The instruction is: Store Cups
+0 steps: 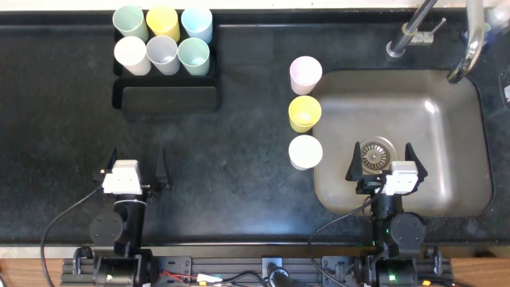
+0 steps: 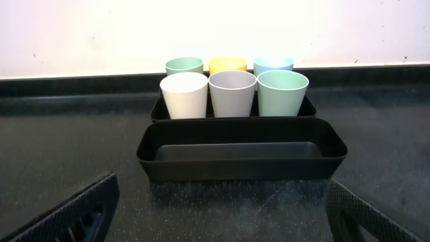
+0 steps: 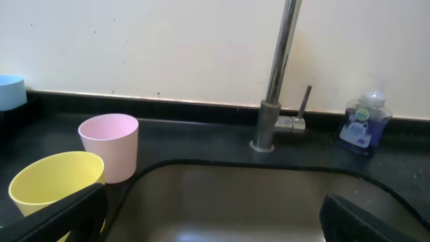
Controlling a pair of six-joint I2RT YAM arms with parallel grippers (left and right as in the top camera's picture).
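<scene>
We judge the job about two-thirds done. Toward the back left of the counter (image 1: 239, 191), the rear tray (image 1: 213, 65) is full: the six stored cups (image 1: 163, 54) stand in it in two rows of three, all upright. The front tray (image 1: 167, 98) lies just in front of it, touching or nearly so, with nothing in it. It looks to us like the place for what remains.

Three cups are not yet put away. The pink cup (image 1: 305, 73), the loose yellow cup (image 1: 304, 113) and the white cup (image 1: 305, 151) stand in a line on the counter along the left rim of the sink (image 1: 446, 191). The pink one is nearest the back edge and the white one nearest the front. They are close together, and we cannot tell whether they touch.

All three are plain, handleless tumblers that taper toward the base. They have a matte finish and thin rims, stand mouth up, and appear empty. They seem light and easy to pinch by the wall.

Neither arm holds anything. The left gripper (image 1: 139, 166) is at the front of the counter, facing the trays, with its jaws spread wide. The right gripper (image 1: 382, 158) hangs over the sink near the drain, its jaws equally wide, with the white and yellow cups just off to its side.
</scene>
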